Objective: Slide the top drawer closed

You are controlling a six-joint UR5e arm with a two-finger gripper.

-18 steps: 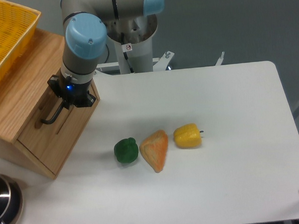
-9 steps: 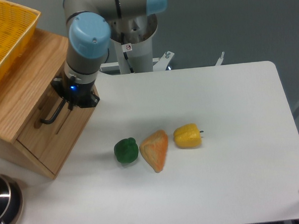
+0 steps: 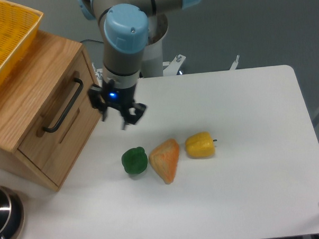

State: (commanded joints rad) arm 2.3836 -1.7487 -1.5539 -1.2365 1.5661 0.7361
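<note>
pulled away from the top drawer (image 3: 58, 110), gripper (image 3: 118, 116) hangs beside it, jaws released.

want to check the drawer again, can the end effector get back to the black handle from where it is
Probably yes. The end effector hangs open just off the cabinet front, and nothing lies between it and the black handle on the top drawer; the green pepper sits lower, aside.
</note>
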